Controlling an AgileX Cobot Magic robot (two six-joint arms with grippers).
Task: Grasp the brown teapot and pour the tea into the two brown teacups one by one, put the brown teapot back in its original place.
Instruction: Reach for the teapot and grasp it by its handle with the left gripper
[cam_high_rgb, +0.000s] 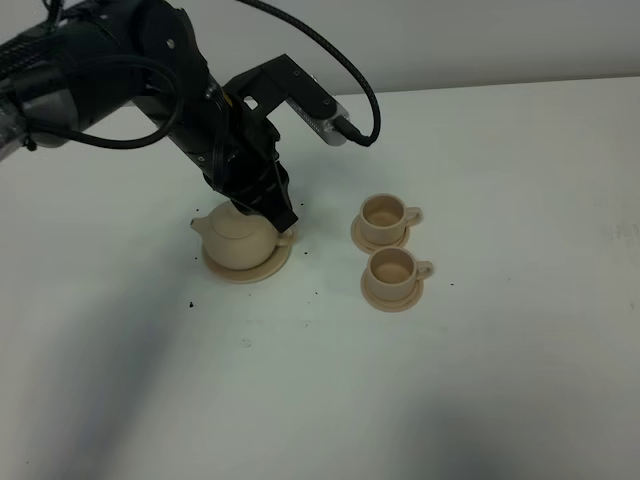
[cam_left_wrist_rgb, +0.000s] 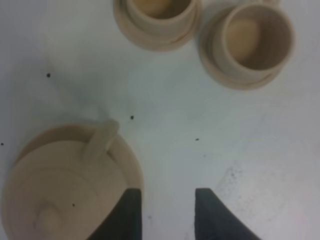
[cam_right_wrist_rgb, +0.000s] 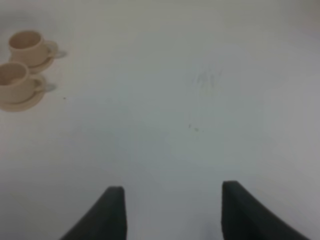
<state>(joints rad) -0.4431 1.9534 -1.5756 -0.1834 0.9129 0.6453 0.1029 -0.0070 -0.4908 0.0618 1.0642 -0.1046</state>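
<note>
I've got the white table (cam_high_rgb: 500, 380) filling every feed; L arm (cam_high_rgb: 120, 70), black w/ a cable (cam_high_rgb: 345, 70) looping off it, reaches down over the pot (cam_high_rgb: 238, 235); pot sits upright on its plate (cam_high_rgb: 262, 272), spout (cam_high_rgb: 200, 224) pointing away from the cups, handle (cam_left_wrist_rgb: 100, 139) toward them; the cups stand apart from the pot on its handle side, far cup (cam_high_rgb: 385, 213) and near cup (cam_high_rgb: 393, 268) just beside each other, each on its own saucer (cam_high_rgb: 360, 238); can't tell from my feeds whether there's tea in either; L gripper (cam_left_wrist_rgb: 167, 196) hangs at the pot's handle side, fingers (cam_left_wrist_rgb: 129, 217) spread w/ only bare table between them, one finger overlapping the plate rim on the wrist cam, handle not between them; R gripper (cam_right_wrist_rgb: 172, 200) is over bare table, well apart from the cups, fingers (cam_right_wrist_rgb: 107, 215) spread wide, gripping nothing; a few dark specks (cam_high_rgb: 190, 301) dot the table near the plate.
</note>
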